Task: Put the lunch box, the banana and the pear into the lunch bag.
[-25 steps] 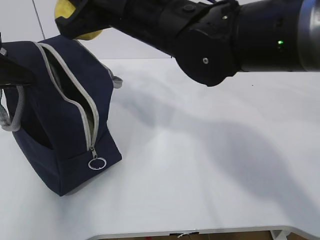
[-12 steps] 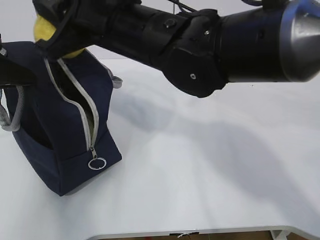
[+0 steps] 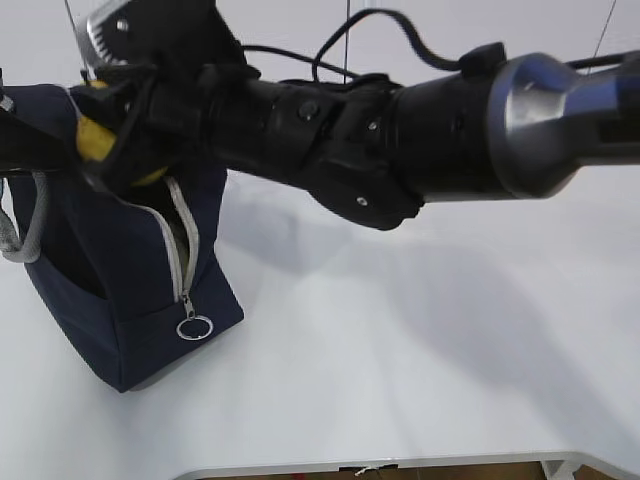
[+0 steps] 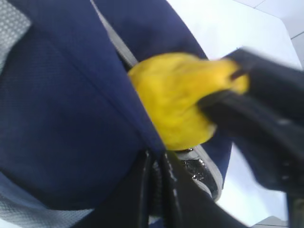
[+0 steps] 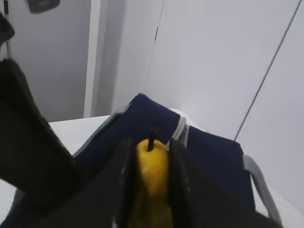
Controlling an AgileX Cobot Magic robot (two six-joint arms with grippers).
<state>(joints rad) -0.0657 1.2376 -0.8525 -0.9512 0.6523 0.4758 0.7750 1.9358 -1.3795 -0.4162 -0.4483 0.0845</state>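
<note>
The white surface (image 3: 420,380) carries one item, the navy lunch bag (image 3: 120,290), standing at the left with its grey zipper (image 3: 182,250) undone and the ring pull (image 3: 194,327) hanging at the low end of the track. A grey webbing handle (image 3: 22,225) loops down its left side. The right arm (image 3: 400,130) reaches across from the right to the top of the bag, and its fingers (image 5: 178,175) pinch the pear (image 5: 152,164) from both sides, stem (image 5: 152,136) up. In the exterior view the pear sits at the mouth of the opening, partly below the upper edge of the fabric; the left wrist view shows the yellow fruit against the zipper edge, though motion blur there leaves it uncertain whether fruit and fabric touch. The left fingers (image 4: 159,190) are pressed together on the navy fabric at the bag's rim, just beside the opening. In the bag's interior something dark and glossy shows below the pear.
</note>
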